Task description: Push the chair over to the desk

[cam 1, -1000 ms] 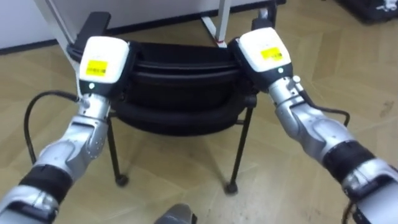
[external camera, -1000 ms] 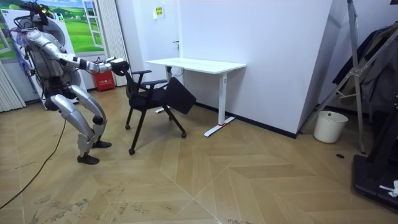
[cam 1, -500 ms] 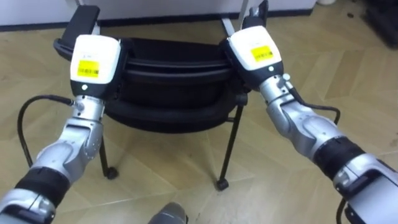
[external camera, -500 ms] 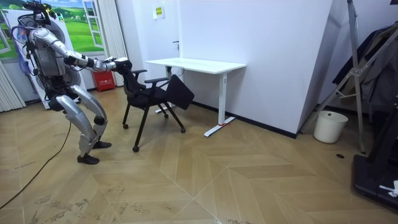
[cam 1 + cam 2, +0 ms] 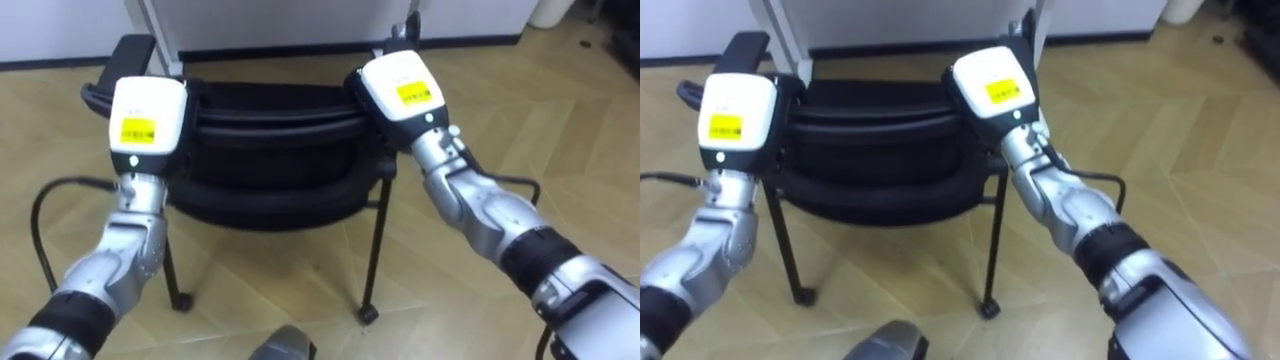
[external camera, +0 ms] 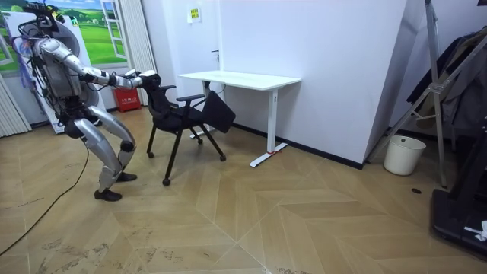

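A black chair (image 5: 270,110) with armrests and castors stands right in front of me, its backrest toward me. My left hand (image 5: 145,115) lies on the backrest's top left corner. At the top right corner rests my right hand (image 5: 400,85); both show their white backs. The right eye view has the same chair (image 5: 875,110), left hand (image 5: 735,115) and right hand (image 5: 995,85). In the room view I stand in a stride, leaning forward, both arms stretched to the chair (image 6: 179,114).
A white desk (image 6: 240,78) stands just beyond the chair against the wall; its leg (image 5: 155,25) shows behind the left armrest. A white bin (image 6: 403,154) sits far off at the room view's right. Wooden floor lies open around the chair.
The chair has turned a little, both hands still on its backrest. My legs have bent further in the stride.
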